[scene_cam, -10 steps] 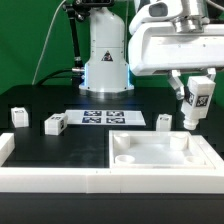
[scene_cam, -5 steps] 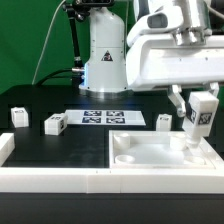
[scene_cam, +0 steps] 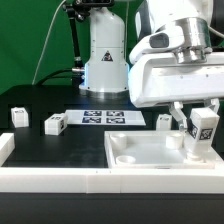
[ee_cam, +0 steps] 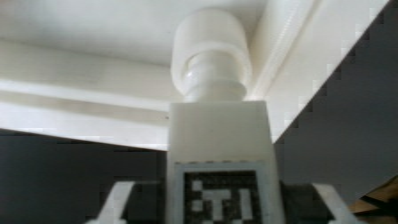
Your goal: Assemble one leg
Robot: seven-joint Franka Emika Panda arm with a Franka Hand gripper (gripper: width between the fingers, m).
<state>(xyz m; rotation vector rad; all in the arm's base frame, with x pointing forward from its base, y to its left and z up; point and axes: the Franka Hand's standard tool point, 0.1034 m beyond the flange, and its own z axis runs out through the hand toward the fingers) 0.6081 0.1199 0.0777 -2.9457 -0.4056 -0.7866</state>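
Observation:
My gripper [scene_cam: 203,122] is shut on a leg [scene_cam: 204,133], a small white block with a black-and-white tag, held upright. It hangs just over the near right corner of the large flat white square piece [scene_cam: 150,158] on the exterior view's right. I cannot tell whether its lower end touches the piece. In the wrist view the leg [ee_cam: 217,160] fills the middle between my gripper's [ee_cam: 219,206] two fingers [ee_cam: 121,200], and its round peg [ee_cam: 214,60] points at the white piece [ee_cam: 71,90].
Three more legs lie on the black table, two [scene_cam: 18,116] [scene_cam: 55,124] at the exterior view's left and one [scene_cam: 164,121] behind the square piece. The marker board [scene_cam: 103,117] lies before the robot base. White border rails [scene_cam: 50,181] run along the front.
My gripper has moved down and slightly to the exterior view's right with the leg, from above the table to just over the square piece's near right corner.

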